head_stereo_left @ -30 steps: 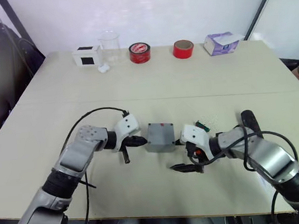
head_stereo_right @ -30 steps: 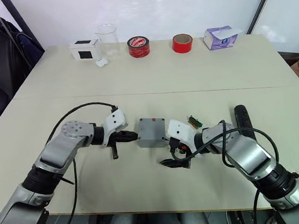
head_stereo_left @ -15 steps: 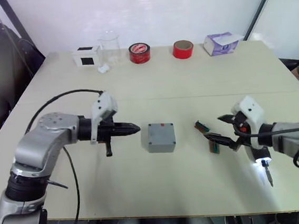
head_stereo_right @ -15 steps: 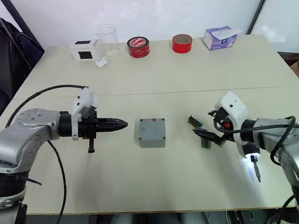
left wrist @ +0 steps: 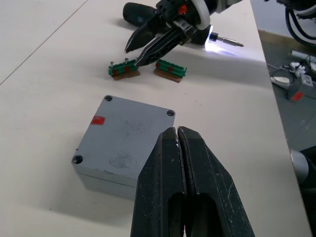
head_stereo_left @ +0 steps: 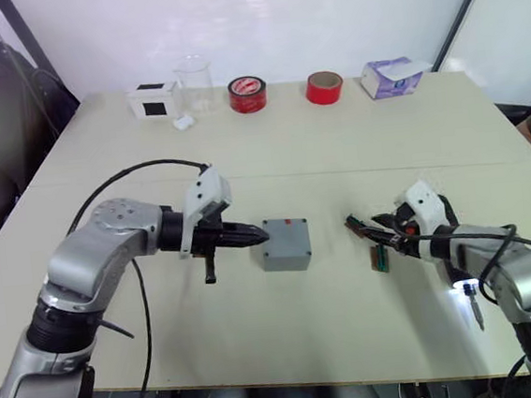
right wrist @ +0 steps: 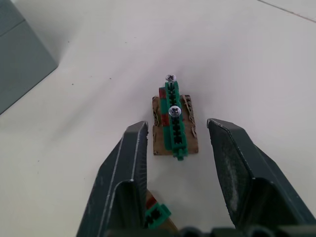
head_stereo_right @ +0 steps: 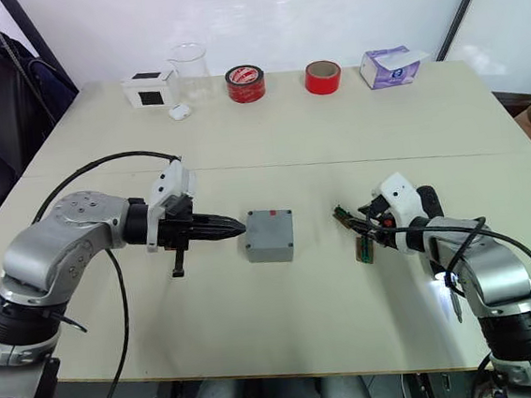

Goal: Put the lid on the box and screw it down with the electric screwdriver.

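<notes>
The grey box (head_stereo_left: 286, 244) stands mid-table with the lid (left wrist: 129, 132) seated on top; a red mark (left wrist: 98, 120) shows near one corner. My left gripper (head_stereo_left: 258, 236) is shut and empty, its tip just short of the box's left side. My right gripper (right wrist: 178, 127) is open, its fingers (right wrist: 129, 163) either side of a small green piece (right wrist: 174, 123) carrying two screws, without touching it. A second green piece (left wrist: 170, 69) lies close by. The electric screwdriver (left wrist: 140, 10) lies on the table behind my right wrist, its tip light (head_stereo_left: 462, 285) lit.
Along the far edge stand a white box with a black panel (head_stereo_left: 153, 99), a clear beaker (head_stereo_left: 195, 79), two red tape rolls (head_stereo_left: 248, 93) (head_stereo_left: 324, 87) and a tissue box (head_stereo_left: 392, 77). A cable (head_stereo_left: 131, 174) loops over my left arm.
My right gripper left the box, swung right to the green pieces and narrowed its jaws. My left gripper rose, staying near the box's left side.
</notes>
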